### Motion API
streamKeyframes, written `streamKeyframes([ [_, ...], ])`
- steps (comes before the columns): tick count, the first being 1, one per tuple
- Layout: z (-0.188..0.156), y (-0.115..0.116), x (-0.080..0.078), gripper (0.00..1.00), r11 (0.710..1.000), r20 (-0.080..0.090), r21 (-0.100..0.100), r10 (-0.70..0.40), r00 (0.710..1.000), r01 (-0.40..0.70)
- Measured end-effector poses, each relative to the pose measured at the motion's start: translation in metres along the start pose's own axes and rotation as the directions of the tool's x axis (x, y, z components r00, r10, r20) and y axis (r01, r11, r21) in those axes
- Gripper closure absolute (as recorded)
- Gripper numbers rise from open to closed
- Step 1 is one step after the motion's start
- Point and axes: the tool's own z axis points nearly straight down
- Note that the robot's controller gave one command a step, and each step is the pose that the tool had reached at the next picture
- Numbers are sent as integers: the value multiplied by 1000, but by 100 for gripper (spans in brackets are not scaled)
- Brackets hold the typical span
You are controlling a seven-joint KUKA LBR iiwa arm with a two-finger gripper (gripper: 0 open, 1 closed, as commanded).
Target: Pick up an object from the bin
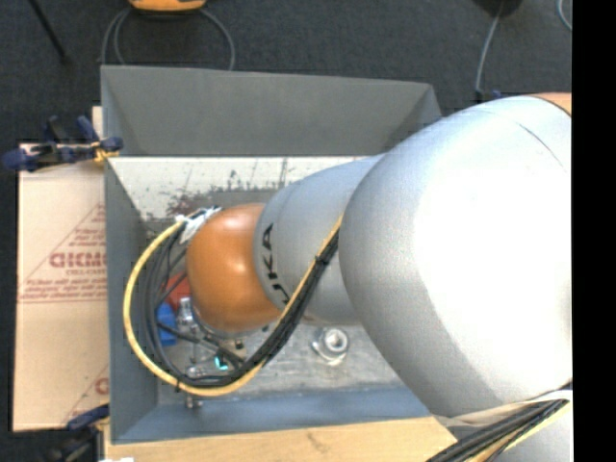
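Arm (462,258) comes in from the right and covers most of the bin (269,114); orange cover (226,268) on the wrist sits over the left half of the floor; cable loop (129,306) curves round it on the left and below. Gripper (200,352) is low in the near-left corner, just under the orange cover, mostly hidden by it and the cables; cannot tell whether it is open or closed, nor whether it has hold of anything. Blue piece (166,314) lies just left of the gripper, close to it; red piece (176,287) just behind the blue one, partly under the cover; small teal bit (221,362) just right of the gripper; which one it is over, cannot tell. Round silvery thing (332,343) sits alone on the floor, well to the right, near the front wall.
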Motion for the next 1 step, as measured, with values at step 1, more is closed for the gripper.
streamKeyframes([
  [1, -3, -12, 10, 0, 984, -3, -12, 176, 984, -177],
])
